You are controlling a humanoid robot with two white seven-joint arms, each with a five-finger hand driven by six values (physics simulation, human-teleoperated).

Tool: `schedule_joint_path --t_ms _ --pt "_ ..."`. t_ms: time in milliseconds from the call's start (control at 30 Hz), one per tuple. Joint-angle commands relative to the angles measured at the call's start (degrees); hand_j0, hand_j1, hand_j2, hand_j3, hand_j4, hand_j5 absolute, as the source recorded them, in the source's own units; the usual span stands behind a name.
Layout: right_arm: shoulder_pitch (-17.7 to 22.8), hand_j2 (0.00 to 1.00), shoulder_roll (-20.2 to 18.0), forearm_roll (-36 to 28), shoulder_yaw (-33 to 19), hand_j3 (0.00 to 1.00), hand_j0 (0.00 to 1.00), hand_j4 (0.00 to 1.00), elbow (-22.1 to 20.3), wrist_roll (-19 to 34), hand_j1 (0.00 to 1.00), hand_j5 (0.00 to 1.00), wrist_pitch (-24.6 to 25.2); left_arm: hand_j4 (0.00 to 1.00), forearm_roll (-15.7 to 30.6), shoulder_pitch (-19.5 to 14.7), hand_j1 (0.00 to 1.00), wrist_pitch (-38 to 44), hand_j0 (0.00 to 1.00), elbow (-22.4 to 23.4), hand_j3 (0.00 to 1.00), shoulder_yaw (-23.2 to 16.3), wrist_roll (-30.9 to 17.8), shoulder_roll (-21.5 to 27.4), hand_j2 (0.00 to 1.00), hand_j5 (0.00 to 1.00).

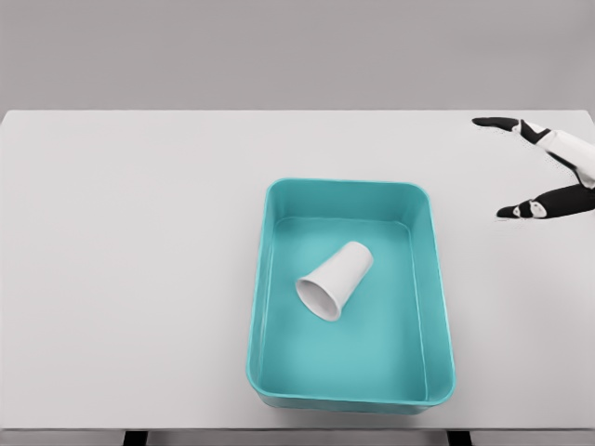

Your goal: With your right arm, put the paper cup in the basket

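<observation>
Head view: paper cup (336, 280) lies on its side inside teal basket (441, 307), mouth toward lower left; right hand (539, 167) at far right w/ fingers spread, empty—just retract clear of basket rim.

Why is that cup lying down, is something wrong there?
The paper cup lies tipped on its side inside the teal basket, mouth toward the lower left. Nothing spilled or damaged. The right hand is off to the side, open.
</observation>
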Motion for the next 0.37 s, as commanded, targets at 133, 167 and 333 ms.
schedule_joint_path --t_ms 133,167,333 --pt "0.0 1.0 1.2 -0.65 -2.41 1.0 1.0 1.0 0.96 -0.02 1.0 1.0 0.91 1.0 0.01 0.0 1.0 0.0 1.0 0.0 1.0 0.0 -0.03 0.0 1.0 1.0" --pt "-0.09 1.0 3.04 -0.56 -2.32 1.0 1.0 1.0 1.13 -0.02 1.0 1.0 1.0 1.0 0.01 0.0 1.0 0.0 1.0 0.0 1.0 0.0 -0.03 0.0 1.0 1.0" --pt "-0.53 1.0 5.68 0.49 -1.97 1.0 1.0 1.0 2.36 -0.02 1.0 1.0 1.17 1.0 0.09 0.0 1.0 0.0 1.0 0.0 1.0 0.09 -0.03 0.0 1.0 1.0"
